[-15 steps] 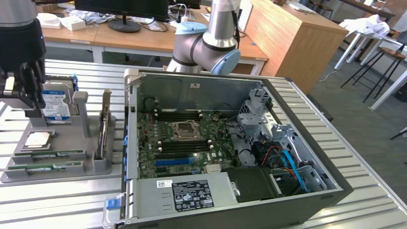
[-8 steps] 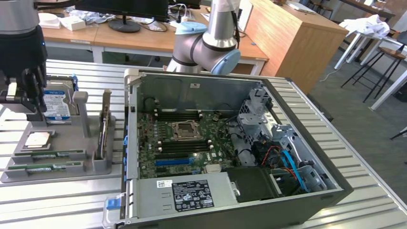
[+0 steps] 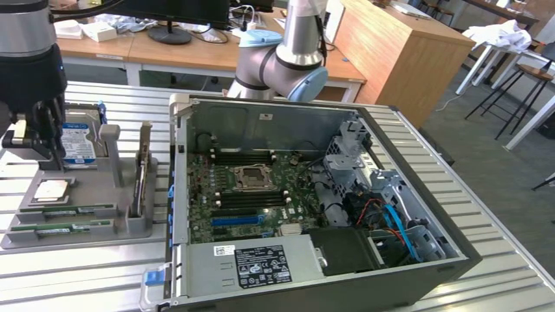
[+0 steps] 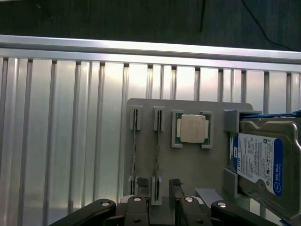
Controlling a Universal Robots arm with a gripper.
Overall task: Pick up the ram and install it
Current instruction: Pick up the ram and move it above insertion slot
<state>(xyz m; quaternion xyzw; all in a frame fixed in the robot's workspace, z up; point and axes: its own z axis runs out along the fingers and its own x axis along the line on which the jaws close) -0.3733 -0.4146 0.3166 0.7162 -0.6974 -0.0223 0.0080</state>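
Black gripper (image 4: 161, 208) pointing down near ram (image 3: 74, 211), jaws seemingly apart

Quick colour rundown: the ram sticks (image 3: 65, 212) are green with little pale label patches, and the tray (image 3: 117, 188) is plain flat grey. The processor (image 4: 192, 128) is silver with a green border. The hard drive (image 4: 256, 162) is silver with a blue and white label. The tabletop (image 4: 70, 141) is bare silver metal, ribbed in long stripes. The PC case (image 3: 433, 273) is blackish, with a green motherboard (image 3: 221, 195) and bright blue cables (image 3: 401, 224). The end effector (image 4: 160, 202) is black, and the arm (image 3: 299, 32) is silver with pale blue caps.
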